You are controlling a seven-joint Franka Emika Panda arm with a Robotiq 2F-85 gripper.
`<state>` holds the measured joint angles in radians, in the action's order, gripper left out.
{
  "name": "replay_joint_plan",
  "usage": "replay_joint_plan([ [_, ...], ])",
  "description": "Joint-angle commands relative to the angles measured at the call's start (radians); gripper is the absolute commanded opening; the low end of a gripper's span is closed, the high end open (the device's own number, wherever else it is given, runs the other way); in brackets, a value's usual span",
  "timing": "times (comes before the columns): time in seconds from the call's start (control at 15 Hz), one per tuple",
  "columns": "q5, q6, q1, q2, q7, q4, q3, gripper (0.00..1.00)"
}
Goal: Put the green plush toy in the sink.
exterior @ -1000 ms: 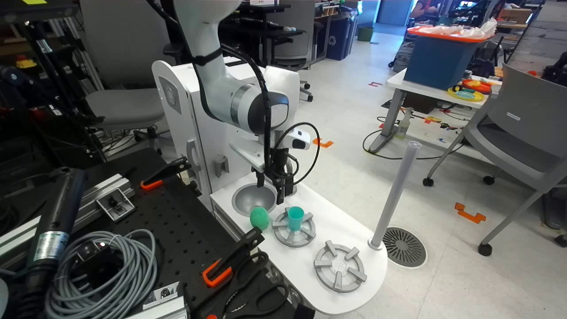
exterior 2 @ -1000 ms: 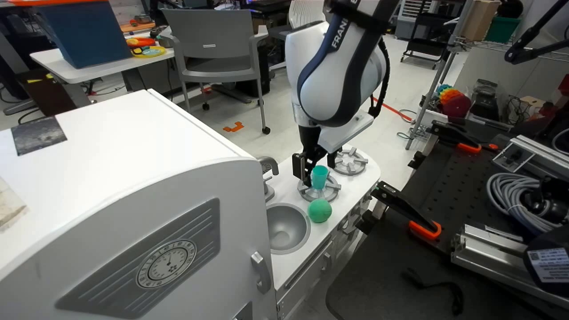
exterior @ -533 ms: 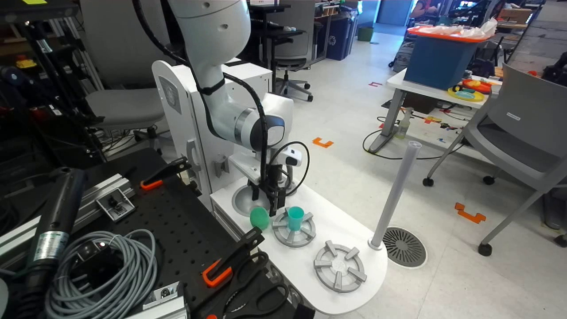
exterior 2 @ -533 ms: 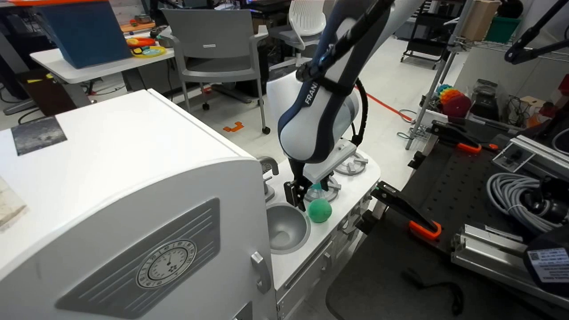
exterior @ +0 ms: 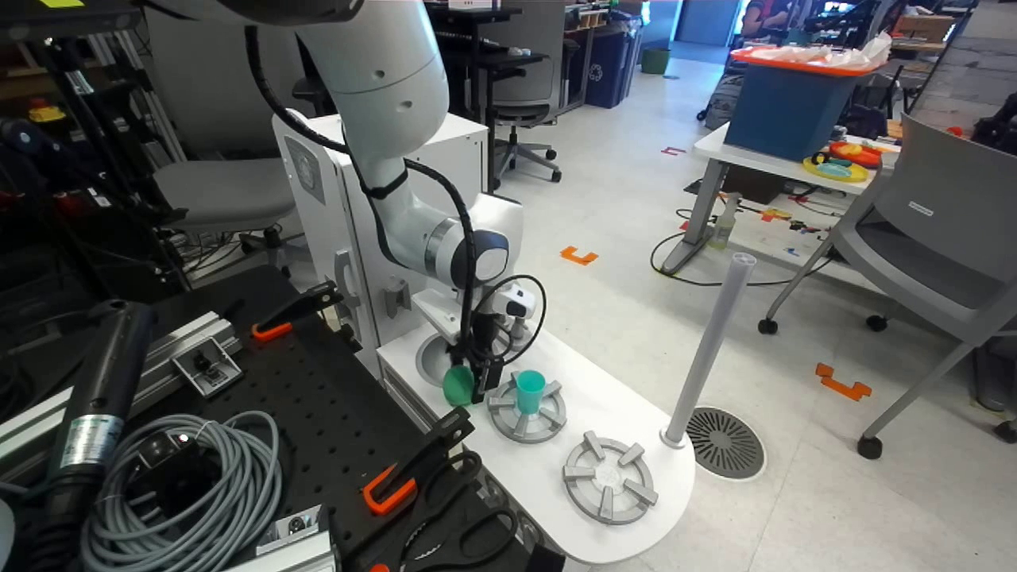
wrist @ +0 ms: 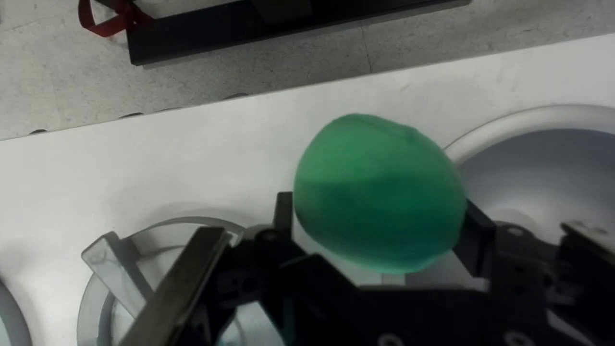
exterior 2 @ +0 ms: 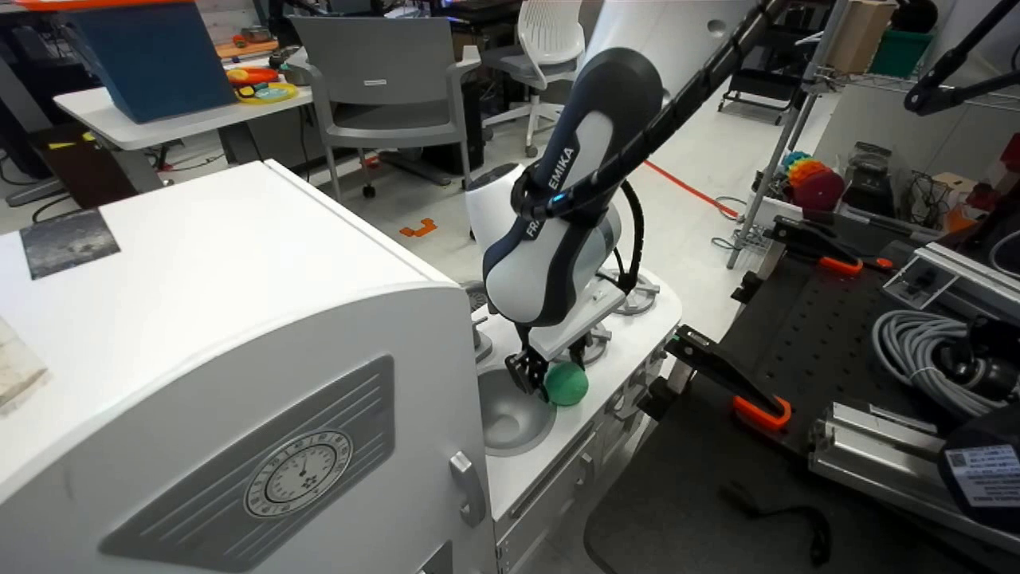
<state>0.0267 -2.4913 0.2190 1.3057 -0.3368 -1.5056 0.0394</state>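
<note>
The green plush toy is a round soft lump on the counter, right beside the sink; it also shows in an exterior view. The sink is a round silver-grey basin with nothing in it. My gripper points down around the toy. In the wrist view, the toy fills the space between the fingers and touches both, so it looks pinched. One finger stands on the burner side and one over the sink's rim. The toy does not look clearly lifted.
A teal cup stands on the near burner grate, close to the gripper. A second burner grate lies farther along the white counter. The grey tap is at the sink's back edge. The tall white cabinet adjoins the sink.
My gripper has come down and toward the sink until its fingers stand on both sides of the toy. The toy has shifted slightly toward the sink. The cup has not moved.
</note>
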Motion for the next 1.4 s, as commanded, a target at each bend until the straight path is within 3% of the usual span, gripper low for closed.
replay_joint_plan([
  [0.0, -0.030, 0.035, 0.005, 0.012, -0.012, 0.039, -0.008, 0.49],
  [0.27, -0.033, 0.011, 0.018, -0.033, 0.011, -0.016, -0.042, 0.20],
  [0.47, -0.026, 0.007, 0.044, -0.030, 0.001, 0.005, -0.049, 0.03],
  [0.93, 0.029, 0.012, 0.132, 0.089, -0.031, 0.208, 0.055, 0.05],
  [1.33, 0.084, 0.017, 0.166, 0.219, -0.035, 0.376, 0.097, 0.05],
])
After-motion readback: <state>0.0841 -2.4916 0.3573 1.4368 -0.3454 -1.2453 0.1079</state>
